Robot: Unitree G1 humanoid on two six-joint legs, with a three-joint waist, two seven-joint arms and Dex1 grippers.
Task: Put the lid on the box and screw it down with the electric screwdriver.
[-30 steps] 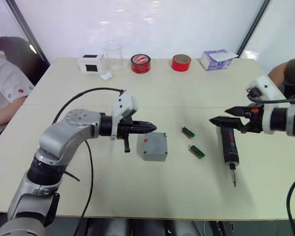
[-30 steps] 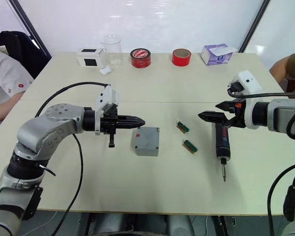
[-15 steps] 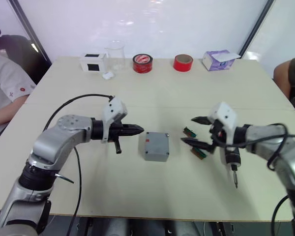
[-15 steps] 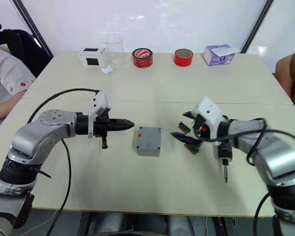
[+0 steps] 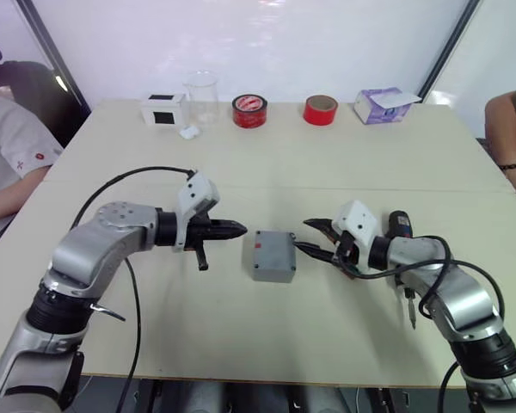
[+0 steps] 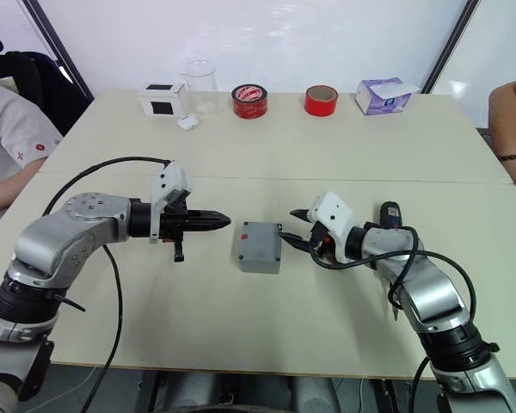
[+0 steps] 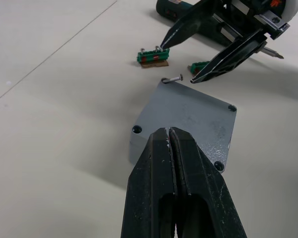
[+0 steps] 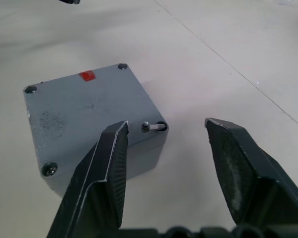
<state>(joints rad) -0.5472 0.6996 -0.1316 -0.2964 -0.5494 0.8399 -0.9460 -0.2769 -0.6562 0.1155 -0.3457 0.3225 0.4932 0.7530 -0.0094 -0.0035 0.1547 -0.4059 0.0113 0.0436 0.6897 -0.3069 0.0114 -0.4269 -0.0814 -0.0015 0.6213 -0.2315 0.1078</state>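
The box (image 5: 272, 255) serves as the landmark, sitting mid-table. Far to its left, at the table's edge, a person (image 5: 9, 146) sits watching. Nearer, just left of the box, the left gripper (image 5: 232, 229) hovers with its tips pointing at the box, fingers pressed together and holding nothing; they stop short of touching it.

On the box itself, the lid (image 8: 84, 106) is already seated square, red mark (image 8: 87, 75) up. In the wrist views three corner holes look to hold sunken screws, though whether they are tightened cannot be told. At the fourth corner, the one toward the right arm, a screw (image 8: 153, 127) lies tipped on its side at the hole, not driven.

Just right of the box, the right gripper (image 5: 314, 237) has its fingers about half open and empty, straddling that corner without touching the screw. Behind it, farther right of the box, lie two green boards (image 7: 153, 55), and beyond those the screwdriver (image 6: 389, 213) rests flat on the table, held by neither arm.

So the lid step looks done. What remains, by my reading: stand the loose screw in its hole, pick up the screwdriver, drive that corner, and check the others.

Behind the box at the far edge stand a white box (image 5: 162, 109), a beaker (image 5: 201, 96), two tape rolls (image 5: 250, 110) and a tissue pack (image 5: 381, 104).
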